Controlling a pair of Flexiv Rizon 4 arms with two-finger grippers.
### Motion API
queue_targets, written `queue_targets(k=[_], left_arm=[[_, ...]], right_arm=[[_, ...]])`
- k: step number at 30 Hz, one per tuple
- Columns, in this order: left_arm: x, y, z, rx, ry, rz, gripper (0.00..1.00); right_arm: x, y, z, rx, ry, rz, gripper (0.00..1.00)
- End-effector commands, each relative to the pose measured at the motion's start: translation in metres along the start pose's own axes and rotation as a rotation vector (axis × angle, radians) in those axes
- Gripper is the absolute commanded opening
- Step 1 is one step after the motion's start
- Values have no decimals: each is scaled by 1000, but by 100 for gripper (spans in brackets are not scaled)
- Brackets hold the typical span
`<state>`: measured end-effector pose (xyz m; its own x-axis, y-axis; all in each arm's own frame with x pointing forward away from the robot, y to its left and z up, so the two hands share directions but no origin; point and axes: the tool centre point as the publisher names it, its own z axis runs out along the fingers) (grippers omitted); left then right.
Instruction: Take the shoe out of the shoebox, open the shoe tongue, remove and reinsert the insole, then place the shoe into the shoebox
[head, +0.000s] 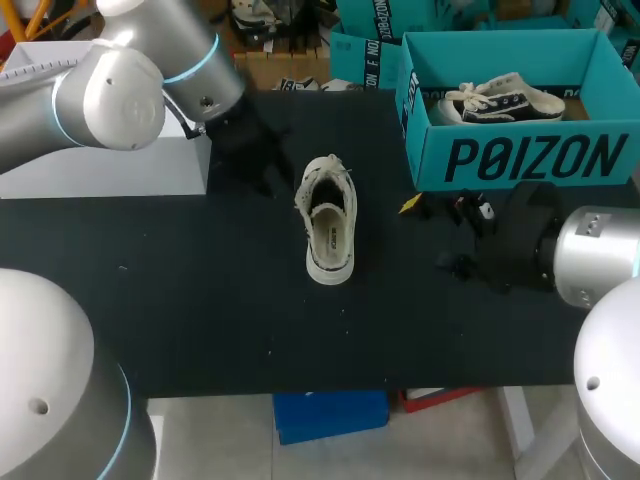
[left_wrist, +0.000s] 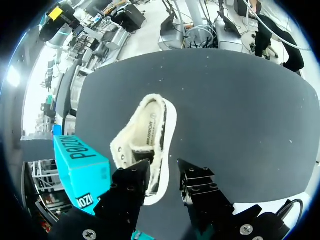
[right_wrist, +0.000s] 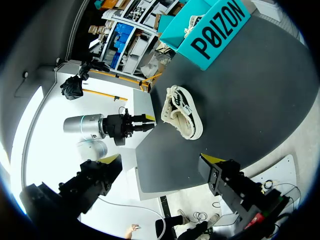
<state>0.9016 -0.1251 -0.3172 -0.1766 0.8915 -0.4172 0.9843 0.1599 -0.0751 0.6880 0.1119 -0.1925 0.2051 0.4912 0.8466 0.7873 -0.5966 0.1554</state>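
Canvas upper, fuzzy fleece lining, rubber sole: my guess is this shoe (head: 328, 222) is light and floppy up top and only stiff along the sole edge. It's sitting sole-down in the middle of the black table (head: 200, 300), outside the teal shoebox (head: 520, 160), which has a second shoe (head: 505, 100) in it.

My left gripper (left_wrist: 165, 185) has its fingers spread with nothing in them, hovering right at what looks like the laced end. My right gripper (right_wrist: 162, 165) is spread wide and empty too, well off to the other side.

Probably best to pin it by the firm sole wall near the heel, since the canvas would just crumple. The insole (head: 332, 238) looks thin and bendy. I'd pinch its heel edge, and I expect the fleece to drag on it.
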Motion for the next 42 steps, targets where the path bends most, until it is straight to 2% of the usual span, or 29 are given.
queue_targets(k=[1,10,22,42], left_arm=[[-8,8,13,10,25,15,33],[-13,11,30,7,96,92,35],[-7,19,47,-17,161,178,33],[-4,17,88,34,218,203,33]], right_arm=[[-7,1,-4,74,15,13,100],[-7,1,-4,74,15,13,100],[-7,1,-4,74,15,13,100],[-7,1,-4,74,15,13,100]])
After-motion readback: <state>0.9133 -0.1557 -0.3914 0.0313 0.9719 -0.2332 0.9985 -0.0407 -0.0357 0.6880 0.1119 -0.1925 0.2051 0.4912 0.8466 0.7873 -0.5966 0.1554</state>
